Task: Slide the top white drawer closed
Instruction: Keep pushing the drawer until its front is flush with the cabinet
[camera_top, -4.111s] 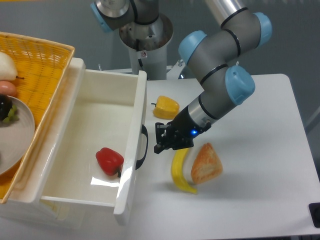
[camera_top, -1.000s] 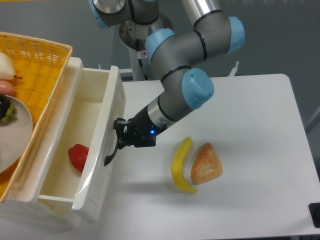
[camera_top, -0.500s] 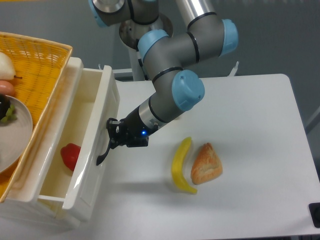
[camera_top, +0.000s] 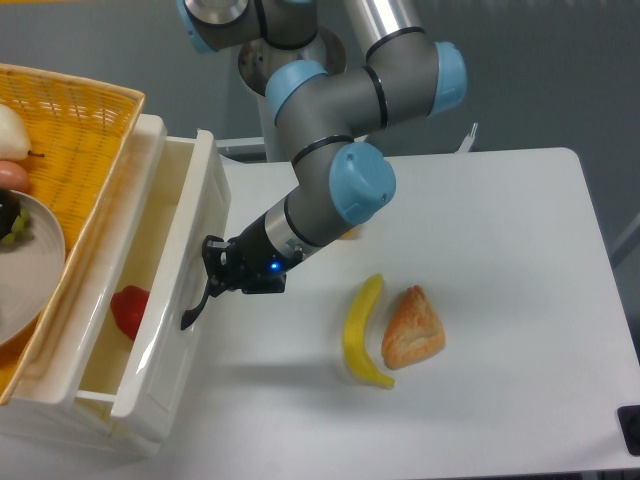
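The top white drawer (camera_top: 188, 215) stands partly open at the left, its front panel tilted toward the camera. Its black curved handle (camera_top: 193, 308) shows on the front. My gripper (camera_top: 213, 273) is shut, with its fingertips pressed against the drawer front just above the handle. A red pepper (camera_top: 127, 309) lies inside the drawer, half hidden by the front panel. The second drawer front is out of view.
A yellow wicker basket (camera_top: 75, 120) with a plate (camera_top: 30, 270) of fruit sits on the cabinet at the left. A banana (camera_top: 362, 330) and a piece of bread (camera_top: 412, 327) lie on the white table (camera_top: 500, 250). A yellow pepper (camera_top: 350, 234) is mostly hidden behind my arm.
My gripper has pushed the drawer front further left, so the drawer's opening is narrower. The red pepper has moved left with it. The banana and the bread have stayed put.
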